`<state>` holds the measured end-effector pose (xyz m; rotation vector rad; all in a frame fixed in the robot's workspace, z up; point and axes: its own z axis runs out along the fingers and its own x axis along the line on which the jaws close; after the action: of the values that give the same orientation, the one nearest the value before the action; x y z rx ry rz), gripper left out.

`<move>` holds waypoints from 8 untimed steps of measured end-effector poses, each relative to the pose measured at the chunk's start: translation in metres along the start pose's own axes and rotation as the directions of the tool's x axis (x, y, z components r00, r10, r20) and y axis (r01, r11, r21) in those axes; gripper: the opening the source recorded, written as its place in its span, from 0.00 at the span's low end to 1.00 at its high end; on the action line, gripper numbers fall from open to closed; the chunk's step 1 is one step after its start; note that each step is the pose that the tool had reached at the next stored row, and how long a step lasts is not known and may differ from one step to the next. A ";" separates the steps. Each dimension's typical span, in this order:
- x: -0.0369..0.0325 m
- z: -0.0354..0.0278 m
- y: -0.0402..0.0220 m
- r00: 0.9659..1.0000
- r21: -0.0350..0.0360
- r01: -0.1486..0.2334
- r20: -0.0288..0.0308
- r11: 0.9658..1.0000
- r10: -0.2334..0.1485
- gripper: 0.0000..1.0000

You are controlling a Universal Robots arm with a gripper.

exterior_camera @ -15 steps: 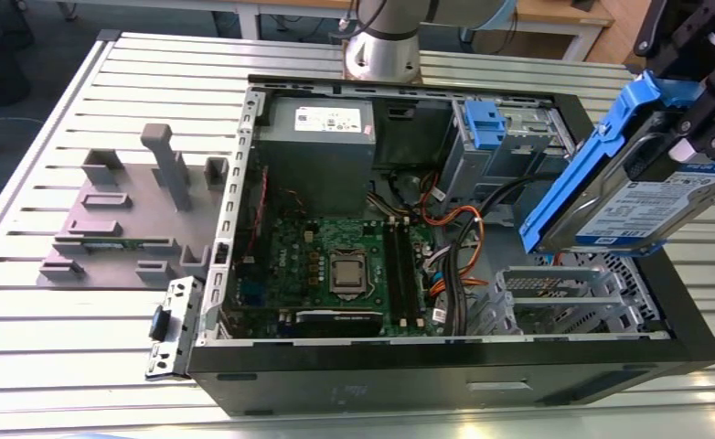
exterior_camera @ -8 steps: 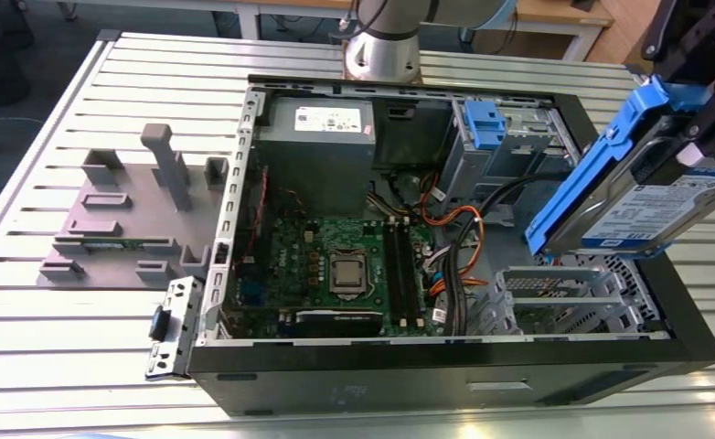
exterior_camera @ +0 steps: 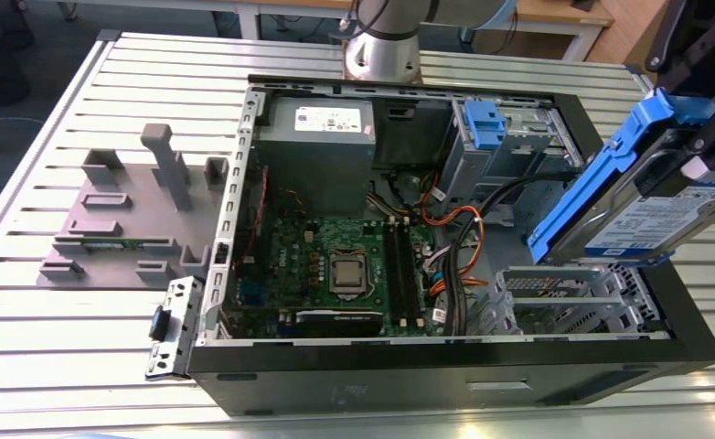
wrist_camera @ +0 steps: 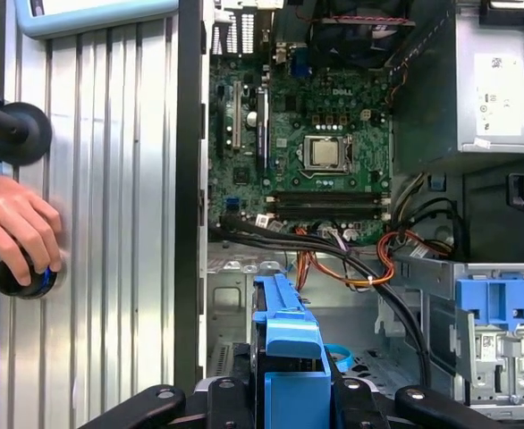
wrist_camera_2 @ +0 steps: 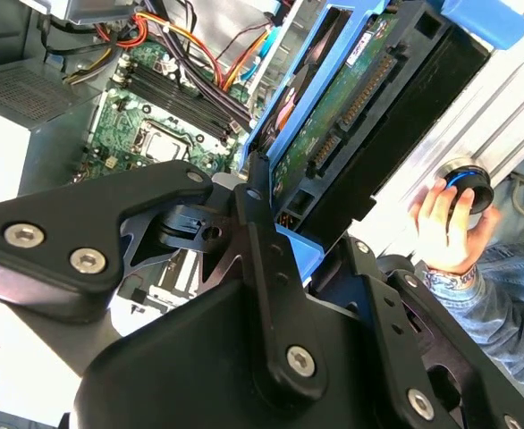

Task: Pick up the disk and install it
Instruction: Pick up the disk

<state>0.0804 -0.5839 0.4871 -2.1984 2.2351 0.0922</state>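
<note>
Gripper (exterior_camera: 699,146) clamped on disk (exterior_camera: 632,197) — held tilted above open computer case (exterior_camera: 455,366).

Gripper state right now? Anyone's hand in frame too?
Gripper: shut on the disk, held tilted above the open case.
Person's hand: resting on a black knob on the table beside the case.

gripper (exterior_camera: 705,137) clamps disk (exterior_camera: 650,197) | tilted, raised above open computer case (exterior_camera: 455,366) | exterior view's right
</note>
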 end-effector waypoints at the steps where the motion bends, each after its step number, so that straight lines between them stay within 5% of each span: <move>1: 0.0009 0.0005 -0.0002 1.000 0.000 0.000 0.001 1.000 0.000 0.37; 8: 0.0057 0.0043 -0.0019 1.000 0.000 0.000 0.007 1.000 0.000 0.37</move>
<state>0.0820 -0.5895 0.4825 -2.1947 2.2313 0.1001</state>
